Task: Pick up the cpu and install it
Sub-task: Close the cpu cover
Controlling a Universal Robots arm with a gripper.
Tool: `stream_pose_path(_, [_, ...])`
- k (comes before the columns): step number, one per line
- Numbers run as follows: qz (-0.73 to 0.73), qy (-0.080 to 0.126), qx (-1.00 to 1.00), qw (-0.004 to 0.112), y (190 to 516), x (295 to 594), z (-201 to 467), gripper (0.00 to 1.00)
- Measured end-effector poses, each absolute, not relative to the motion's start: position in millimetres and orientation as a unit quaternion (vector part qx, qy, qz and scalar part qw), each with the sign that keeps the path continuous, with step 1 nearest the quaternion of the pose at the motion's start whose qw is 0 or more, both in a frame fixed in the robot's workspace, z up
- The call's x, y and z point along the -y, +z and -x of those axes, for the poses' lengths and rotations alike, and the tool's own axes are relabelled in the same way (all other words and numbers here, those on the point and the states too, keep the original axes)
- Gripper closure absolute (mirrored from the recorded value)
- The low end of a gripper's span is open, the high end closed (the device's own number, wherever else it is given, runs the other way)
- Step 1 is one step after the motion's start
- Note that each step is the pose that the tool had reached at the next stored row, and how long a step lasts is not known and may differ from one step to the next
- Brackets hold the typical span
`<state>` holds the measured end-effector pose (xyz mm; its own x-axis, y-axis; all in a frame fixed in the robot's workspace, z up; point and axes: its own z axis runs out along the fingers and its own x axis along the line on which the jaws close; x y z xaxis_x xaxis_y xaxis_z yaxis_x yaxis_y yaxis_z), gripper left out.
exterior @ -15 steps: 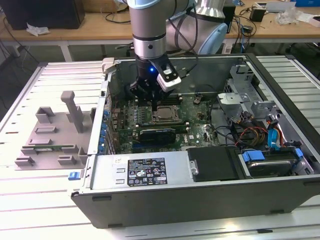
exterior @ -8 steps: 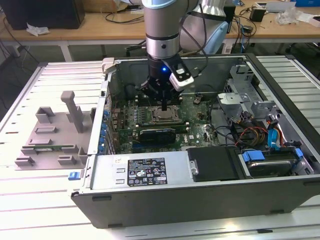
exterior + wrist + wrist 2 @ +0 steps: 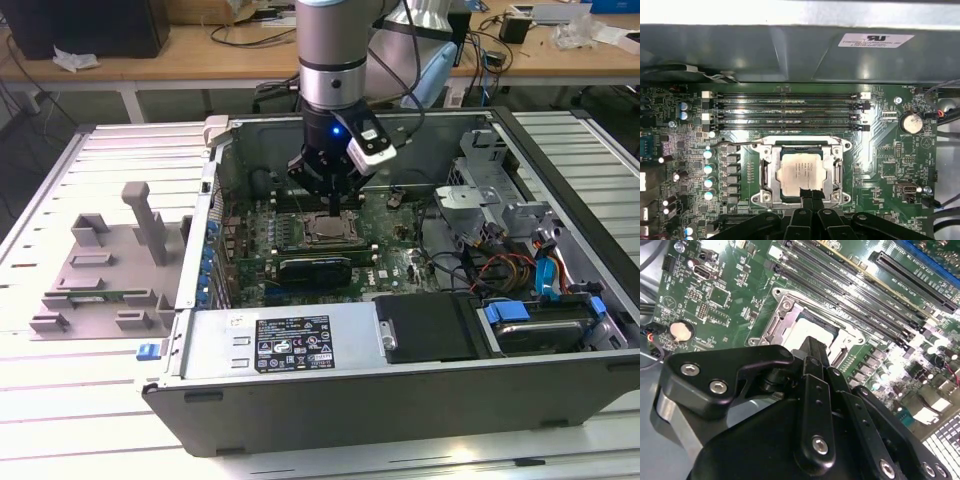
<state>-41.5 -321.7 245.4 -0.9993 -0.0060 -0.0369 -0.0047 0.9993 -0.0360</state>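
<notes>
Under hand (image 3: 812, 194), cpu (image 3: 799, 169) sits in socket (image 3: 766, 172).

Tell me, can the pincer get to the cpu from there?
Probably yes. The pincer hangs just over the edge of the cpu. The cpu lies bare in its socket, and nothing sits between them. The case is open on top.

The black label (image 3: 292, 343) carries print, seemingly unreadable.
</notes>
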Motion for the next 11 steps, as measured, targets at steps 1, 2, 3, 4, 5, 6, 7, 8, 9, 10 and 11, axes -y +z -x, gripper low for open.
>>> stream_pose_path(1, [0.003, -0.018, -1.0, 0.019, 246.8, 321.7, 41.5, 0.89])
stream_pose_path(2, [0.003, -0.018, -1.0, 0.019, 249.6, 321.7, 41.5, 0.89])
stream_pose_path(3, [0.003, -0.018, -1.0, 0.019, 250.7, 321.7, 41.5, 0.89])
stream_pose_path(4, [0.003, -0.018, -1.0, 0.019, 251.3, 321.7, 41.5, 0.89])
stream_pose_path(5, [0.003, -0.018, -1.0, 0.019, 251.3, 321.7, 41.5, 0.89])
stream_pose_path(6, [0.003, -0.018, -1.0, 0.019, 251.4, 321.7, 41.5, 0.89])
stream_pose_path(7, [0.003, -0.018, -1.0, 0.019, 251.6, 321.7, 41.5, 0.89])
stream_pose_path(8, [0.003, -0.018, -1.0, 0.019, 251.7, 321.7, 41.5, 0.89])
stream_pose_path(9, [0.003, -0.018, -1.0, 0.019, 251.9, 321.7, 41.5, 0.89])
stream_pose_path(10, [0.003, -0.018, -1.0, 0.019, 252.1, 321.7, 41.5, 0.89])
stream_pose_path(11, [0.003, -0.018, -1.0, 0.019, 252.2, 321.7, 41.5, 0.89])
